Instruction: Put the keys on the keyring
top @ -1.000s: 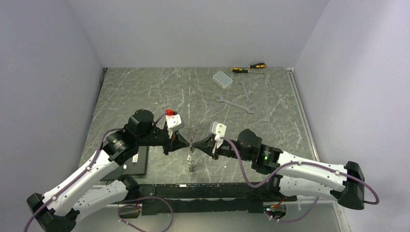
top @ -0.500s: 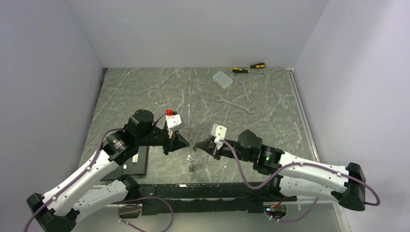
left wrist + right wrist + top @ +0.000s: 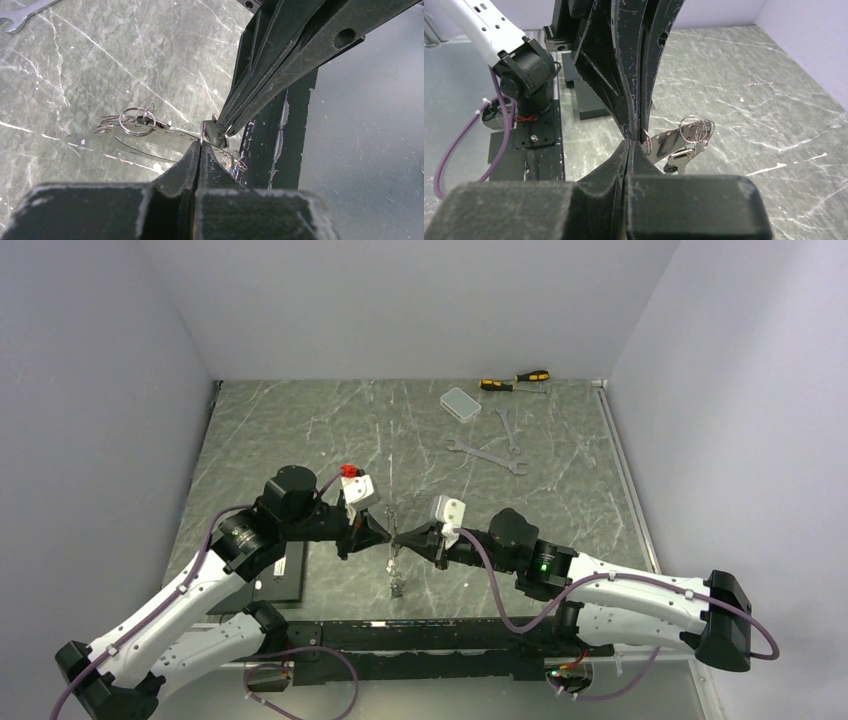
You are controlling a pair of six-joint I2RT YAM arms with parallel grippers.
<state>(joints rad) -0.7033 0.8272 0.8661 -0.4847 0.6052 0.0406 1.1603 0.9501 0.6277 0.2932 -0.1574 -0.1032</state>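
Both grippers meet tip to tip well above the table's near middle. My left gripper (image 3: 386, 535) (image 3: 200, 145) is shut on a thin silver ring, the keyring (image 3: 202, 131) (image 3: 647, 142). Facing it, my right gripper (image 3: 406, 537) (image 3: 630, 144) is shut, its fingers (image 3: 260, 85) pinching a small silver piece that looks like a key head (image 3: 215, 136). A flat silver strip (image 3: 669, 141) carrying small rings (image 3: 694, 128) and a key (image 3: 679, 158) hangs from the pinch point. In the top view this bundle of keys (image 3: 396, 575) dangles down towards the table.
Two silver wrenches (image 3: 487, 455) (image 3: 508, 430), a clear plastic box (image 3: 460, 403) and yellow-black screwdrivers (image 3: 515, 381) lie at the back right. A black block (image 3: 283, 575) sits by the left arm. The black base rail (image 3: 430, 635) runs along the near edge.
My right gripper has moved only slightly left; its tips meet the left gripper's tips at the ring. The left arm and the hanging bundle have barely shifted.
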